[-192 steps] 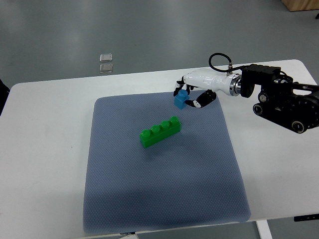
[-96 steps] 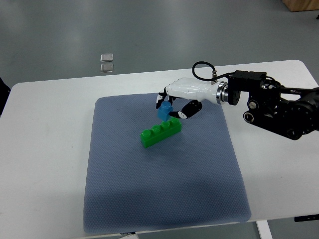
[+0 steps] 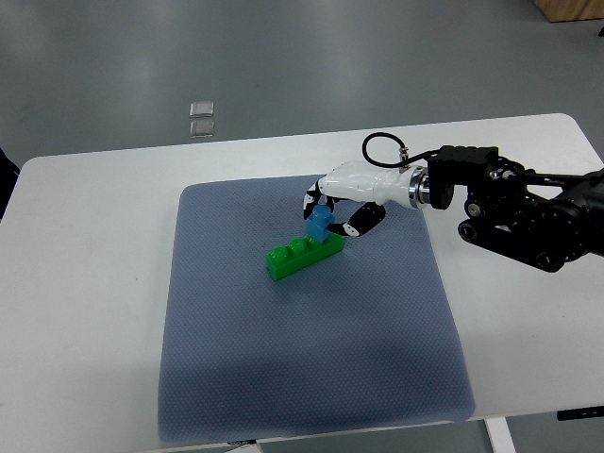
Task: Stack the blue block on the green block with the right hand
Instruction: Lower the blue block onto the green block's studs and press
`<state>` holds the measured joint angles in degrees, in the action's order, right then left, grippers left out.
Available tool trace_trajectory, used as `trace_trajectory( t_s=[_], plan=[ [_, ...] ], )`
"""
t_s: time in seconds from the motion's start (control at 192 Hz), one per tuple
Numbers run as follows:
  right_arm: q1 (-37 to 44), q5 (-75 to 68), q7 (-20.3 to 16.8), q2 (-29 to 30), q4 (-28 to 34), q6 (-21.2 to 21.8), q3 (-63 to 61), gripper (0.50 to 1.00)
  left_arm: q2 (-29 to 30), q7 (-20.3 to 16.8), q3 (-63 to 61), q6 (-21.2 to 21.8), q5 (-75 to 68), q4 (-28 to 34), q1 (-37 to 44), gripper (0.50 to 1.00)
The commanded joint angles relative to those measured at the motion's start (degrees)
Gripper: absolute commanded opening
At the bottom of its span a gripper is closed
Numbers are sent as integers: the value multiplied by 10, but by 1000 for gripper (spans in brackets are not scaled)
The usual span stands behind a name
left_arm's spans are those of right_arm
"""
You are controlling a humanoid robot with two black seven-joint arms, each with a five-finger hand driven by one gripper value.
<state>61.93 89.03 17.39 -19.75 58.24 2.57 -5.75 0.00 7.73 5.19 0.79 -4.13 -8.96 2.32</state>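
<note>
Mat point(image 3: 311, 359) is covering the middle of the white table point(image 3: 85, 302), grey-blue. Green block point(image 3: 294, 257) is lying on it at a slant — blue block point(image 3: 320, 224) is sitting at its right end, touching the studs. Right hand point(image 3: 338, 209) is reaching in from the right, fingers clamping the blue block — arm point(image 3: 528, 212) trailing behind it.

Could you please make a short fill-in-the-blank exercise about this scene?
1. The right hand holds a small ____ block.
2. The green block lies on a grey ____.
3. The blue block is over the green block's ____ end.
4. The working arm enters from the picture's ____ edge.

Missing words: blue; mat; right; right
</note>
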Motion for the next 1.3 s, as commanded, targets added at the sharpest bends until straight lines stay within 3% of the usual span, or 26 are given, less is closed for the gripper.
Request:
trace_trajectory(
  t_s=[0.0,0.417,1.293],
  plan=[
    [-1,0,-1,5,-9,0,1,547,0,0,0,0,0,0,0,1000],
    [-1,5,-1,5,-10,0,2,517,0,0,0,0,0,0,0,1000],
    [6,20,4,9,-4,0,13,515,0,0,0,0,0,0,1,1000]
  ],
)
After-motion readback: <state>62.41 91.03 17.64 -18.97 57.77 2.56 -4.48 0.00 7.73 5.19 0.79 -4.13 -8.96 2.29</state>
